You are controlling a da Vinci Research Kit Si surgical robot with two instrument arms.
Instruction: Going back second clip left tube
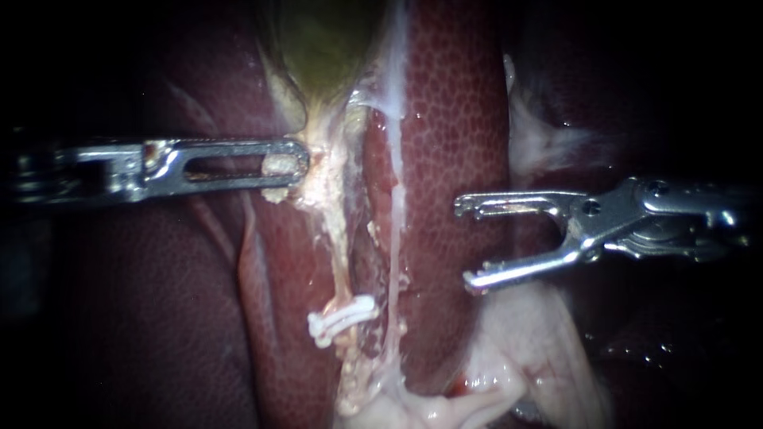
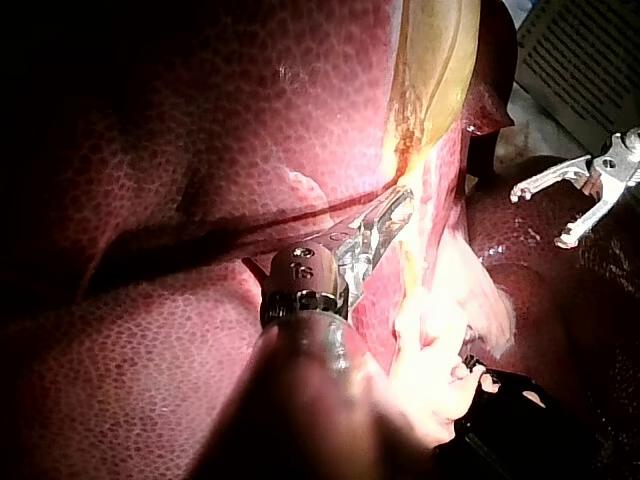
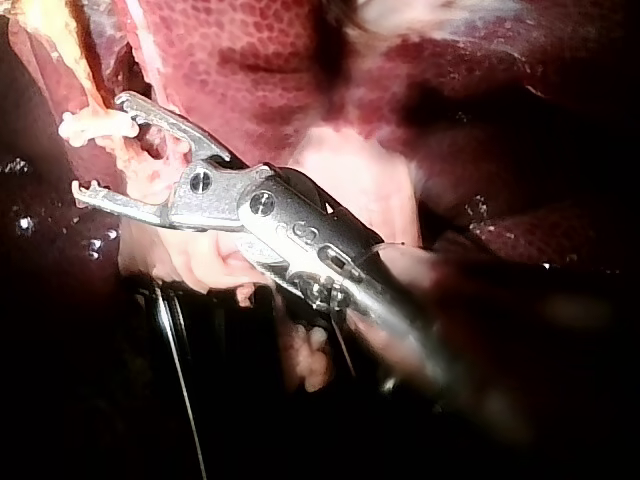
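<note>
Left tube (image 1: 340, 254): seen running from the gallbladder (image 1: 322, 40) down a furrow in the liver (image 1: 453, 143) to a mass of pale tissue (image 1: 509, 357). The right tube (image 1: 395, 238), a thin whitish strand, lies just beside it, on the side towards the right instrument. One white clip (image 1: 343, 318) is seated across the left tube low down, near the pale tissue. A second clip cannot be made out apart from it.

The left instrument (image 1: 296, 165) is noted with jaws closed on neck tissue (image 1: 318, 179), where the gallbladder narrows into the left tube. The tube looks drawn taut towards that side.

The right instrument (image 1: 466, 244) is noted with jaws parted wide and nothing between them; no loaded clip can be seen. It is held over the liver, apart from both tubes, level with the stretch between the grip and the clip.

Step judged: the withdrawal after clipping the left tube, with the jaws already off it. Next move, as judged: the right instrument is to be drawn out along its own shaft. Its hooked tips should be kept off the right tube and the liver, where a snag is possible. The left hold is best kept steady so that the clip is not strained.
</note>
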